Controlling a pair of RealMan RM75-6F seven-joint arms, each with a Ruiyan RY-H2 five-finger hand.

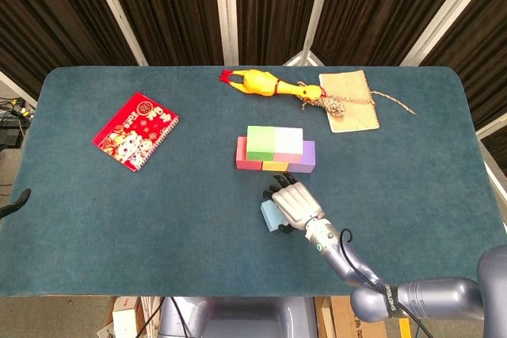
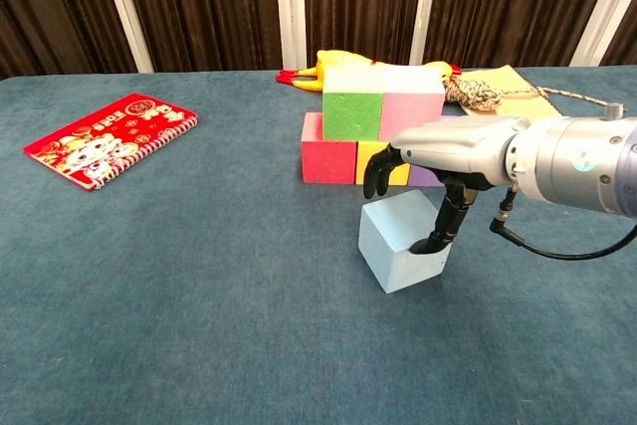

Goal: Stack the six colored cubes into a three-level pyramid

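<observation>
Your right hand (image 2: 438, 181) hovers over the pale blue cube (image 2: 400, 242) just before the stack (image 1: 275, 150) (thumb touching its side, fingers spread above); whether it grips, I cannot tell. Left hand just shows at the left edge of the head view.

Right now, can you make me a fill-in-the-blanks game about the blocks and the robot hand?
1. The right hand is over the light ____ cube.
2. The green cube sits beside the ____ cube on the second level.
3. The red cube is in the ____ row.
4. The rubber ____ lies behind the stack.

Missing words: blue; pink; bottom; chicken
</observation>
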